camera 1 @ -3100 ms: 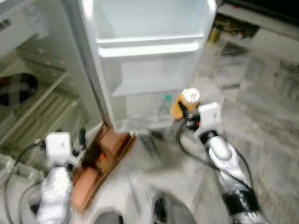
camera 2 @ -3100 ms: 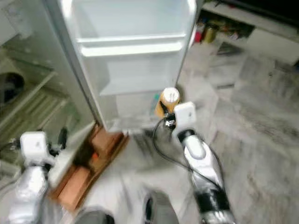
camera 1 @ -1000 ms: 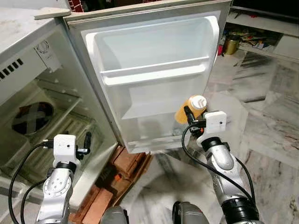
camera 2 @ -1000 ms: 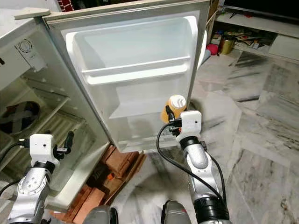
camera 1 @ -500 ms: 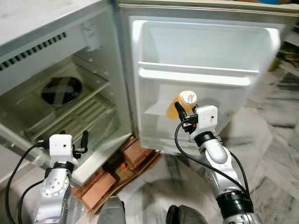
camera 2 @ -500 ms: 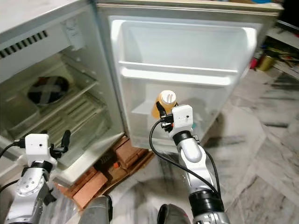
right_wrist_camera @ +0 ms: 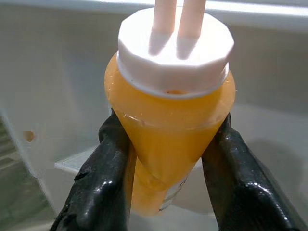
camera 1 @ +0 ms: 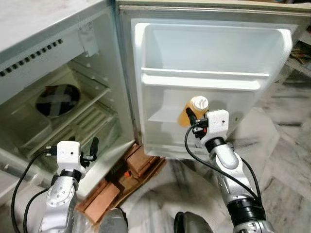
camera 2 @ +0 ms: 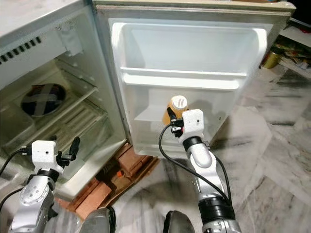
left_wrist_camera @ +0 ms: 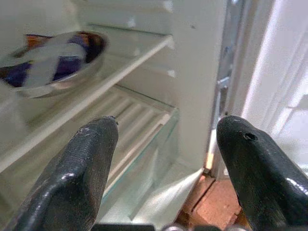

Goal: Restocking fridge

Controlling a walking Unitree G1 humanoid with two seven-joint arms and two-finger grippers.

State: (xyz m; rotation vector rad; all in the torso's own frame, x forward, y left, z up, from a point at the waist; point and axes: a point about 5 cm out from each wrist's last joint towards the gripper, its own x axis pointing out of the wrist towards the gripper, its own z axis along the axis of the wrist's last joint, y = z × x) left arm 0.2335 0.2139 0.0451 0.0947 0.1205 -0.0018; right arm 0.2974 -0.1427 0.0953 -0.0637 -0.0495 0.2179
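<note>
The orange bottle (right_wrist_camera: 168, 139) with the white cap is held in the right gripper (camera 2: 171, 122), both black fingers (right_wrist_camera: 103, 178) pressed against its sides just below the shoulder. The bottle is held in front of the open fridge door (camera 1: 214, 43), level with the lower door shelf (camera 1: 167, 116), below the white rail of the upper door shelf (camera 1: 204, 80). This position is judged to be an approach for setting the bottle into the door.

The left gripper (left_wrist_camera: 163, 168) is held low at the near left, its fingers spread apart and holding nothing, pointed into the fridge compartment (camera 1: 58, 116). A covered steel bowl (left_wrist_camera: 53, 60) is seen on an inner shelf. Bricks (camera 1: 136, 162) are seen on the floor under the fridge and the door's lower edge. Nothing is seen between the bottle and the lower door shelf.
</note>
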